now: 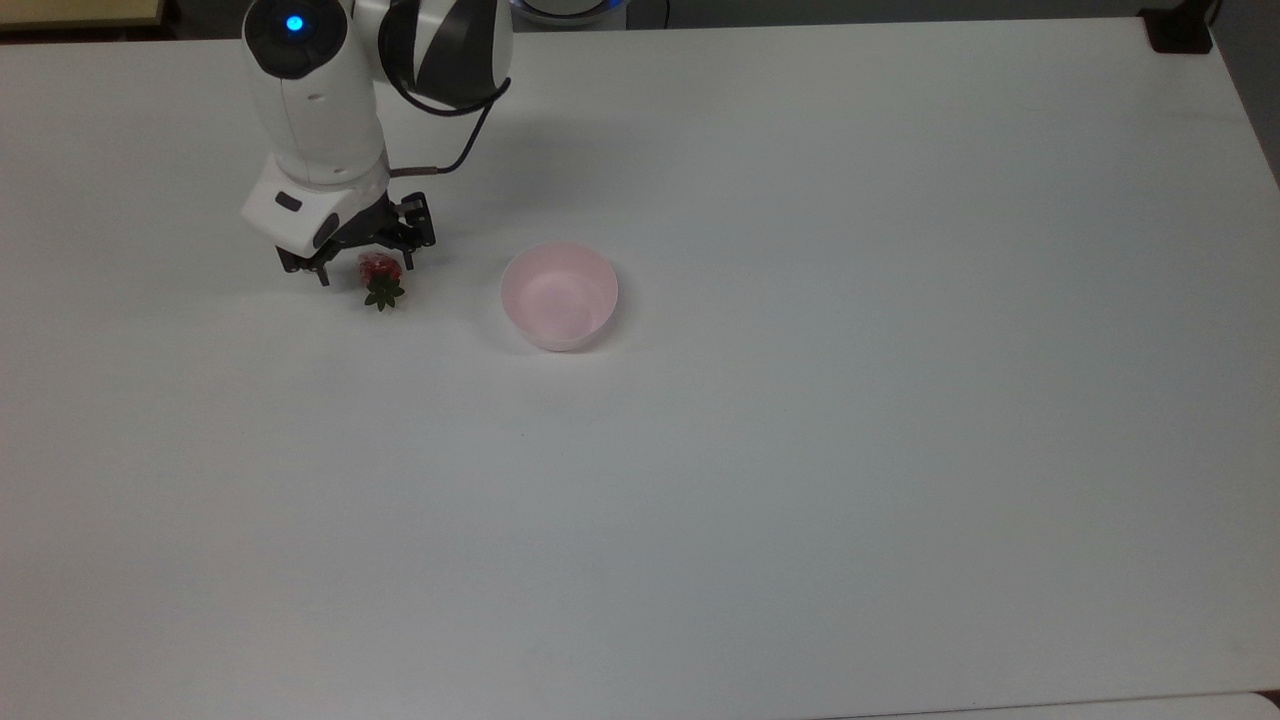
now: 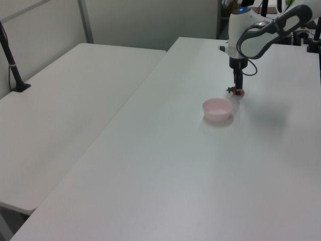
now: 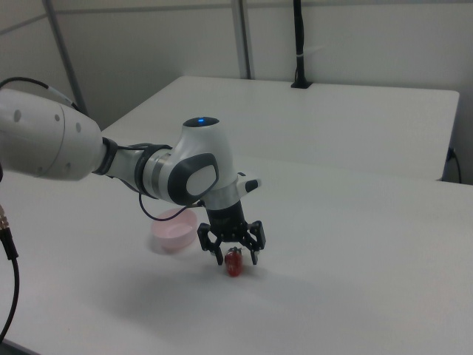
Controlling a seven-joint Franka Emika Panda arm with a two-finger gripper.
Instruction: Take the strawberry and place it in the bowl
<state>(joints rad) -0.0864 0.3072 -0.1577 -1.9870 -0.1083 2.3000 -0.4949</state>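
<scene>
My main worry is the strawberry (image 1: 381,277) squirting out sideways when I close. It is small, glossy and lies on its side on the tabletop (image 1: 800,450), leafy cap pointing toward the top view's bottom edge, so the fingers (image 3: 219,257) will meet a rounded, slick body. If 1 finger touches first, I expect it to roll or skid away, possibly toward the bowl (image 1: 559,295), which sits near it on the top view's right but clearly apart. Closing too high would only pinch the top of the fruit and let it slip during the lift; going lower risks scraping the fingertips on the tabletop.

The gripper (image 3: 236,255) is spread wide with 1 finger on each side of the strawberry, holding nothing yet; in the right view the fruit sits between them, slightly below the tips. The arm reaches in from the top view's upper left, its wrist pointing almost straight down, and in the left view the gripper (image 2: 237,89) stands vertical right over the strawberry (image 2: 237,92).
</scene>
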